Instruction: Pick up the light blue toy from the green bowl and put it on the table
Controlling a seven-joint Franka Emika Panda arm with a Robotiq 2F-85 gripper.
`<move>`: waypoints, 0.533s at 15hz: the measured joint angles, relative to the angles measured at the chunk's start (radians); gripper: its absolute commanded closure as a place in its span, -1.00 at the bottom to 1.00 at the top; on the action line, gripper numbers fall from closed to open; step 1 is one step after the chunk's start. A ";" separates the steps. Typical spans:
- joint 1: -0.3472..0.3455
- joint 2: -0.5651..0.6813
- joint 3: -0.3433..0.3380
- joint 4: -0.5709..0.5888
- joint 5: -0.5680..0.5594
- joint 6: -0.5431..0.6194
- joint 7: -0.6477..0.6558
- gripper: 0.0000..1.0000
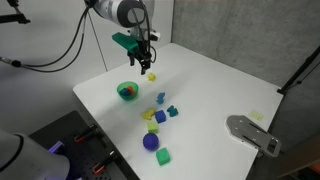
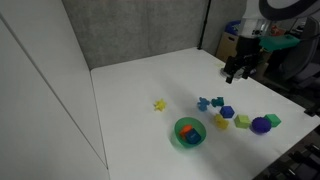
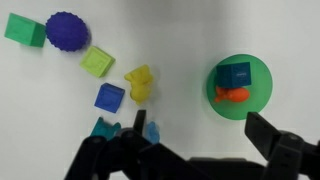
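Observation:
The green bowl (image 3: 262,98) stands on the white table (image 3: 190,40) and holds a teal-blue block, with an orange toy (image 3: 232,96) beside it. The bowl also shows in both exterior views (image 1: 121,91) (image 2: 180,130). My gripper (image 3: 200,135) is open and empty. It hangs well above the table (image 1: 143,55) (image 2: 238,68). In the wrist view the bowl lies just ahead of the right finger.
Loose toys lie beside the bowl: a green cube (image 3: 25,29), a blue-purple ball (image 3: 67,30), a yellow-green cube (image 3: 97,61), a yellow toy (image 3: 139,82), a blue cube (image 3: 109,97) and light blue pieces (image 3: 151,132). A grey object (image 1: 252,133) sits at a table corner.

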 measured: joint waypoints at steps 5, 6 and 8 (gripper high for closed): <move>0.054 -0.145 0.003 -0.067 -0.161 -0.102 0.161 -1.00; 0.057 -0.174 0.005 -0.082 -0.178 -0.121 0.179 -1.00; 0.058 -0.228 0.006 -0.118 -0.193 -0.136 0.188 -1.00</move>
